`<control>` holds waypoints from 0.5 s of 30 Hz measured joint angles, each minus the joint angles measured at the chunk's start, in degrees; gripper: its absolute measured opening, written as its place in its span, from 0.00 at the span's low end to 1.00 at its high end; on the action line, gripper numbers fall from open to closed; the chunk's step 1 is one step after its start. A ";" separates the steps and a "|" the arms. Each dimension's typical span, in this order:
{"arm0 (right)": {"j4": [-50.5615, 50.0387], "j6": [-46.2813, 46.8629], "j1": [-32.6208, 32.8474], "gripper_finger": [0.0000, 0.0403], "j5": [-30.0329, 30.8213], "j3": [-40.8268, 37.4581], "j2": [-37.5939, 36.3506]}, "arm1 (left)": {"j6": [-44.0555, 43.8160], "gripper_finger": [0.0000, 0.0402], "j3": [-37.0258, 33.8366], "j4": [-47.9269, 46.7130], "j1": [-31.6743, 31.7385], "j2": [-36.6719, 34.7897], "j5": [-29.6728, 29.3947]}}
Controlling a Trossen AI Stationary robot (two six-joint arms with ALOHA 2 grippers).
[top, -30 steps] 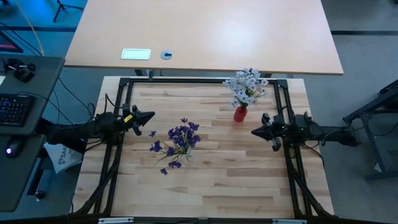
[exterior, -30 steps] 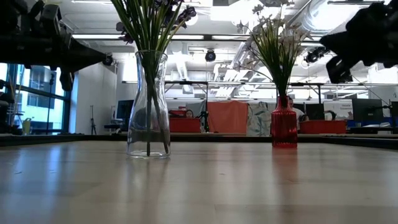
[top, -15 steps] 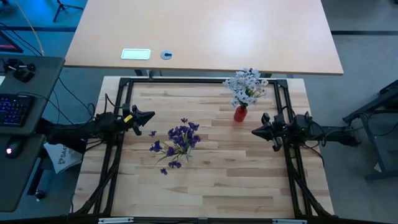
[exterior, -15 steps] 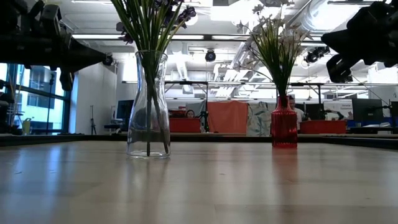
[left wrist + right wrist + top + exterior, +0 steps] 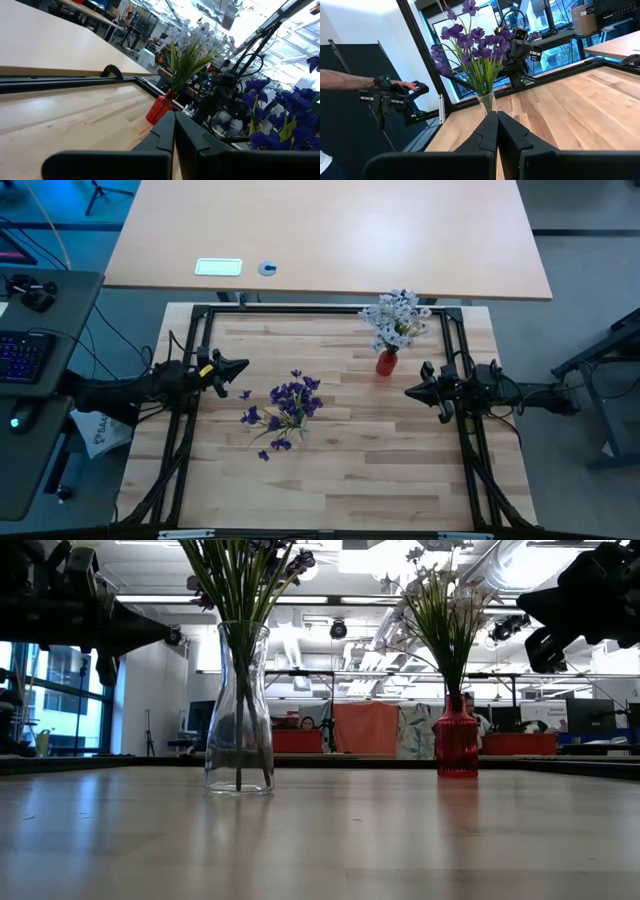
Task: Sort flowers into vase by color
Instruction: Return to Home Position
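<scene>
A small red vase stands near the table's far right and holds the white flowers by their stems; the low view shows this vase upright. The purple flowers stand in a clear glass vase left of centre. My left gripper hovers shut at the table's left edge, pointing right toward the purple flowers. My right gripper hovers shut at the right edge, just near-right of the red vase. The left wrist view shows the red vase, and the right wrist view the purple flowers.
A black frame rail borders the wooden table. Beyond the far edge stands a larger tan table with a white card. A keyboard lies off to the left. A person's hand holds a device beyond the table.
</scene>
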 joint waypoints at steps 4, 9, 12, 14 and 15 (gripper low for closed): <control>0.01 0.00 0.07 0.00 0.00 0.00 0.78 | 0.00 0.00 0.00 0.00 0.00 0.01 0.02; 0.00 0.00 0.07 0.00 0.01 0.00 0.76 | 0.00 0.00 0.00 0.01 0.00 0.00 0.03; 0.00 0.00 0.07 0.00 0.00 0.00 0.76 | 0.00 0.00 0.00 0.01 0.00 0.01 0.04; 0.00 0.00 0.08 0.00 0.01 0.00 0.76 | 0.00 0.00 0.00 0.00 0.00 0.02 0.04; 0.00 0.00 0.08 0.00 0.01 0.00 0.76 | 0.00 0.00 0.00 0.02 0.00 0.00 0.04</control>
